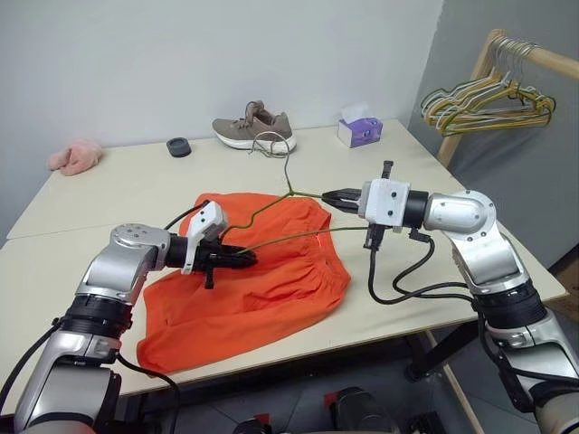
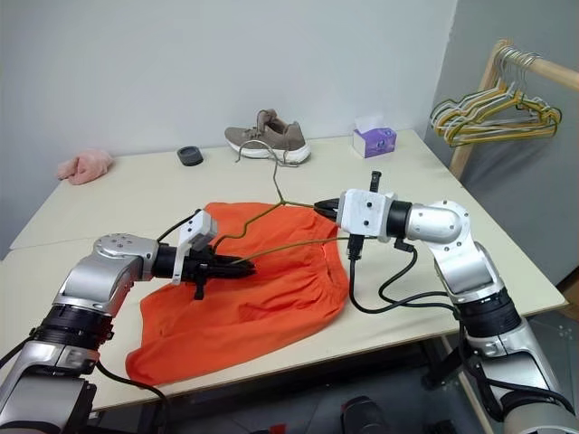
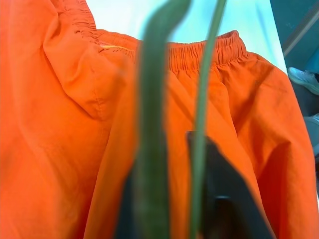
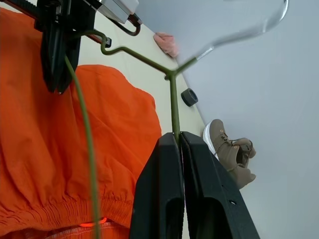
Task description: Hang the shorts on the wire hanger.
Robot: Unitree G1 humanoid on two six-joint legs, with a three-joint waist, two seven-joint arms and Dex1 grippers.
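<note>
Both grippers clamp the wire hanger (image 1: 288, 210): left gripper (image 1: 237, 259) at 9 o'clock, right gripper (image 1: 333, 197) at 3; risk: wire bends (thin) or drags the shorts (image 1: 262, 280) askew.

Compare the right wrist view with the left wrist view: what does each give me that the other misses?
Right wrist view alone: the right gripper shut on the wire hanger below its hook, the left gripper shut at the hanger's far end, plus the brown shoe, pink cloth and black ring. Left wrist view alone: the shorts' waistband seen close, edge to edge. Both share the orange shorts and the hanger's wire.
</note>
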